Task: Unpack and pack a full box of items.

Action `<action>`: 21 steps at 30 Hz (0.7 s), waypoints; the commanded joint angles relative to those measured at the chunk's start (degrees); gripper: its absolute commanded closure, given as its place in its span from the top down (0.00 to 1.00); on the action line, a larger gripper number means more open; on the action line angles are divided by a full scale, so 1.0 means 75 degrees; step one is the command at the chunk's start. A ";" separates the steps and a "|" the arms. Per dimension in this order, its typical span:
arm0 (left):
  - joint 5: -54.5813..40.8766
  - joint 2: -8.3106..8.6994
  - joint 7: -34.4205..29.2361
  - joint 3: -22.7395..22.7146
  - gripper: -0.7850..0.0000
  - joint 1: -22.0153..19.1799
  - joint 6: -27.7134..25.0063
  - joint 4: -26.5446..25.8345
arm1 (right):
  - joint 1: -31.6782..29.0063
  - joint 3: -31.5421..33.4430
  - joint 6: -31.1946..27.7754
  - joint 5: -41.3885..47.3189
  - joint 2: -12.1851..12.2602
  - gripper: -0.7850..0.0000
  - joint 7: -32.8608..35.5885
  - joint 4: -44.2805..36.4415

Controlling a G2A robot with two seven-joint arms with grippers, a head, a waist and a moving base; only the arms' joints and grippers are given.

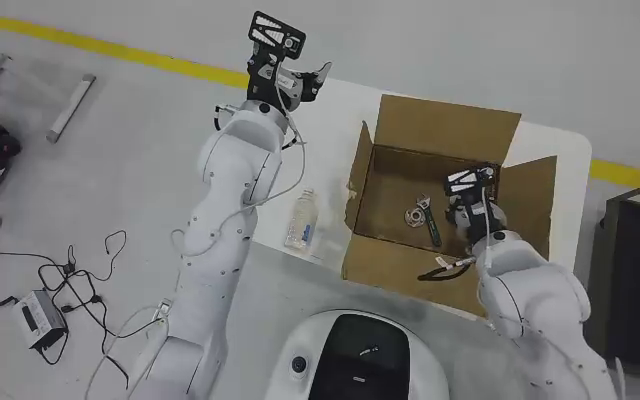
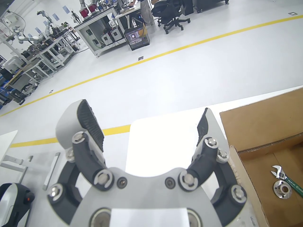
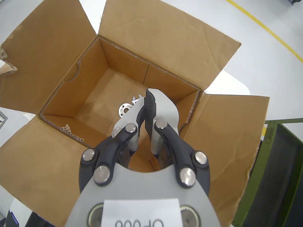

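An open cardboard box (image 1: 440, 125) stands on the white table (image 1: 335, 130), all its flaps folded out. On its floor lie a green-handled adjustable wrench (image 1: 431, 222) and a round metal flange (image 1: 412, 214). My right gripper (image 1: 470, 200) hangs over the box's right side, shut and empty; in the right wrist view the gripper (image 3: 145, 102) points down at the flange (image 3: 124, 109) and the wrench head (image 3: 136, 99). My left gripper (image 1: 295, 80) is open and empty above the table's far left edge. The left wrist view shows this gripper (image 2: 144, 116), the box (image 2: 260, 119), wrench (image 2: 286, 178) and flange (image 2: 282, 189).
A clear plastic bottle (image 1: 303, 220) lies on the table just left of the box. A dark green cabinet (image 3: 272, 166) stands to the right of the table. Cables and a power brick (image 1: 40, 315) lie on the floor at the left.
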 commanded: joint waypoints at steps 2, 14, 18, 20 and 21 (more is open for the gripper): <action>0.0000 0.0000 0.0000 0.0000 1.00 0.0000 0.0000 0.0000 | 0.0256 -0.0337 -0.0114 -0.0068 -0.0046 0.00 0.0435 0.0563; 0.0000 0.0000 0.0000 0.0000 1.00 0.0000 0.0000 0.0000 | 0.2421 -0.1532 -0.0216 0.0346 -0.0408 0.00 0.1730 0.3843; 0.0000 0.0000 0.0000 0.0000 1.00 0.0000 0.0000 0.0000 | 0.2897 -0.1889 -0.0200 0.0301 -0.0536 0.00 0.1675 0.4784; 0.0000 0.0000 0.0000 0.0000 1.00 0.0000 0.0000 0.0000 | 0.3057 -0.1985 -0.0177 0.0381 -0.0592 0.00 0.1598 0.5079; 0.0000 0.0000 0.0000 0.0000 1.00 0.0000 0.0000 0.0000 | 0.3118 -0.2019 -0.0169 0.0411 -0.0615 0.00 0.1580 0.5182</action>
